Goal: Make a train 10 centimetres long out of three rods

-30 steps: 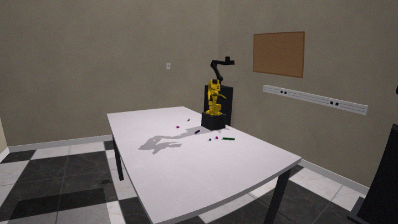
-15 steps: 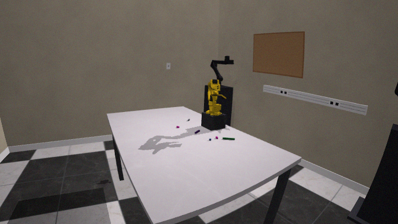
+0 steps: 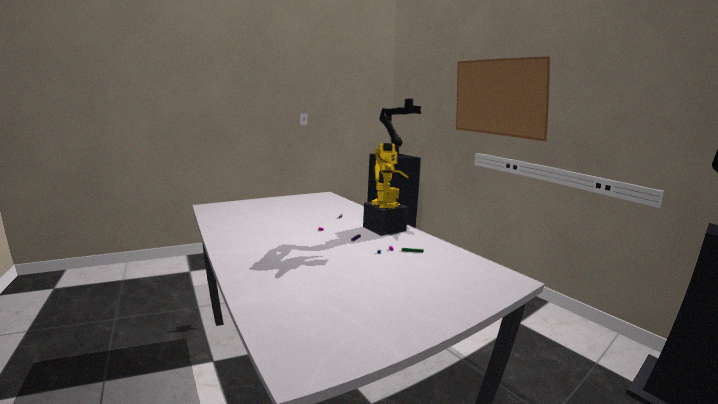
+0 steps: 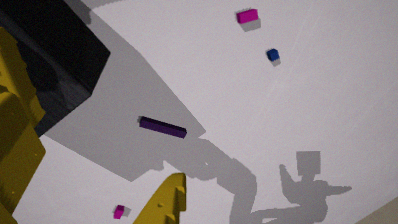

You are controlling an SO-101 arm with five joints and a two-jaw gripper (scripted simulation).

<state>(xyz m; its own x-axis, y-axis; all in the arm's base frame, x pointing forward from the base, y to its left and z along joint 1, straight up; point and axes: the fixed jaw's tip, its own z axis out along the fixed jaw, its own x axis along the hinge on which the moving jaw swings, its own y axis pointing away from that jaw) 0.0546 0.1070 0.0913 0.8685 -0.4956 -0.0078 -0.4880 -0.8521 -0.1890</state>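
Observation:
Several rods lie flat and apart on the white table in front of the arm's black base [image 3: 384, 217]. A purple rod [image 3: 355, 237] lies nearest the base, in the arm's shadow; the wrist view shows it in the middle [image 4: 162, 127]. A magenta rod [image 3: 390, 248] and a blue rod [image 3: 378, 251] lie close together, at the top right of the wrist view [image 4: 247, 16] [image 4: 272, 54]. A green rod [image 3: 412, 249] lies to their right. A second magenta rod [image 3: 320, 229] [image 4: 119, 211] and a small grey rod [image 3: 339, 216] lie further left. My gripper [image 3: 397, 173] [image 4: 100, 200] is open and empty, held high above the table.
A black camera arm [image 3: 396, 118] and a dark cabinet [image 3: 401, 185] stand behind the base. The table's far edge runs just behind the base. A dark cabinet [image 3: 687, 326] stands on the floor at the right.

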